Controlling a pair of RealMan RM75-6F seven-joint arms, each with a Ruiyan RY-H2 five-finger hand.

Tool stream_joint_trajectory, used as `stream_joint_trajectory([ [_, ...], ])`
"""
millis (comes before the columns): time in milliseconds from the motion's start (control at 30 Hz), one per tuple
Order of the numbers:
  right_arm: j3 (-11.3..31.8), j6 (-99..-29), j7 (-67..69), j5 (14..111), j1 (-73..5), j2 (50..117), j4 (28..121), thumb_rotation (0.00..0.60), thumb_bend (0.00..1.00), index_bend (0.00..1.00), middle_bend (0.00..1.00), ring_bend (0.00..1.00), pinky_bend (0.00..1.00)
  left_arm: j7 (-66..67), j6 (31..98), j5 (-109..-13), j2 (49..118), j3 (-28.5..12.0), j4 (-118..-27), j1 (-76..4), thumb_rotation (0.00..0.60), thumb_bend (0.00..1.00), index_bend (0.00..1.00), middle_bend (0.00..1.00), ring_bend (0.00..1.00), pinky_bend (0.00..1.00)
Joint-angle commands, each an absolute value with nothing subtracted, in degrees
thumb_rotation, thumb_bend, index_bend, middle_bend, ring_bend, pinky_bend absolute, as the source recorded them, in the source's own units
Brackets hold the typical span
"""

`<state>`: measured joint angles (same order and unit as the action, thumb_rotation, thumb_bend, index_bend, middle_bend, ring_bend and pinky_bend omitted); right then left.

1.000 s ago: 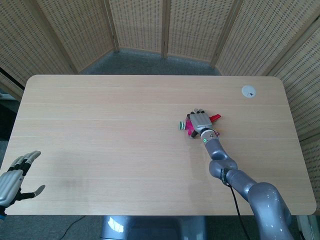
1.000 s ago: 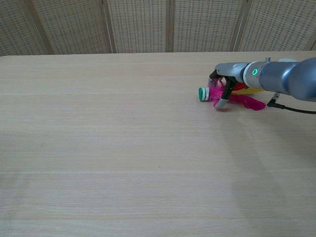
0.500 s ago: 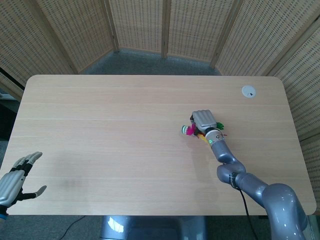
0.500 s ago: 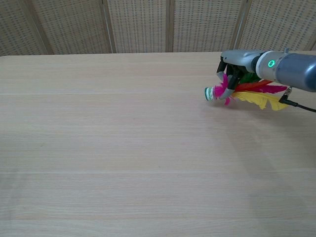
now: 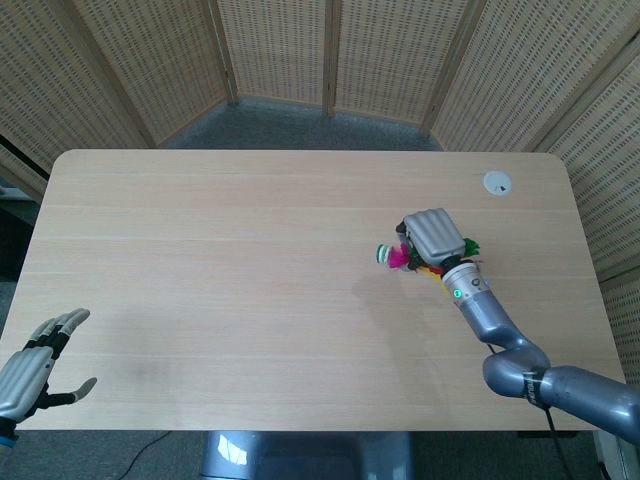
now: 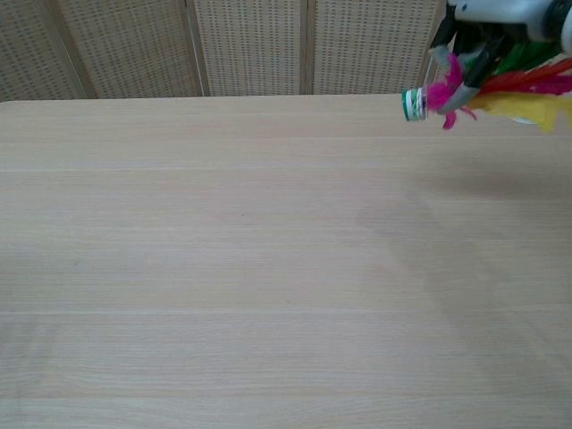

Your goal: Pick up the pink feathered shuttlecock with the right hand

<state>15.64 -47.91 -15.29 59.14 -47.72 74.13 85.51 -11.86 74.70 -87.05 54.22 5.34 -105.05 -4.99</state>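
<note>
Table [image 5: 200,260] of pale wood, wicker screens [image 5: 280,50] behind, right robot hand [image 5: 436,236] gripping shuttlecock [image 6: 429,96], left robot hand [image 5: 30,368] spread empty

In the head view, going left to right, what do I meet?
Left hand off the table's near left corner → shuttlecock's green-and-white base → its pink feathers → right hand holding the shuttlecock → small white disc near the far right corner.

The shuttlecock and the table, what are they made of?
Shuttlecock: soft dyed feathers, pink, red, yellow and green, frayed at the edges; its white-and-green base looks like rubber or plastic, hard to tell. Table: pale wood or wood-look laminate, matte, with long grain lines.
</note>
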Motion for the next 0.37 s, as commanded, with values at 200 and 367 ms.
stream_joint_trajectory([
  [200,18.2,-53.85,-20.16,58.7,-46.51,65.08,97.6,0.6,0.01,0.78,1.0,0.95,0.63,-12.44,77.22,-88.35,53.49,6.25,-105.31,-3.27,0.6,0.32,0.0,0.0,0.0,0.0],
  [367,18.25,-54.83,-21.16,58.0,-46.63,63.64,100.18,0.6,0.01,0.78,1.0,0.95,0.63,-13.03,77.62,-88.57,53.55,6.38,-104.77,-2.93,0.6,0.32,0.0,0.0,0.0,0.0],
])
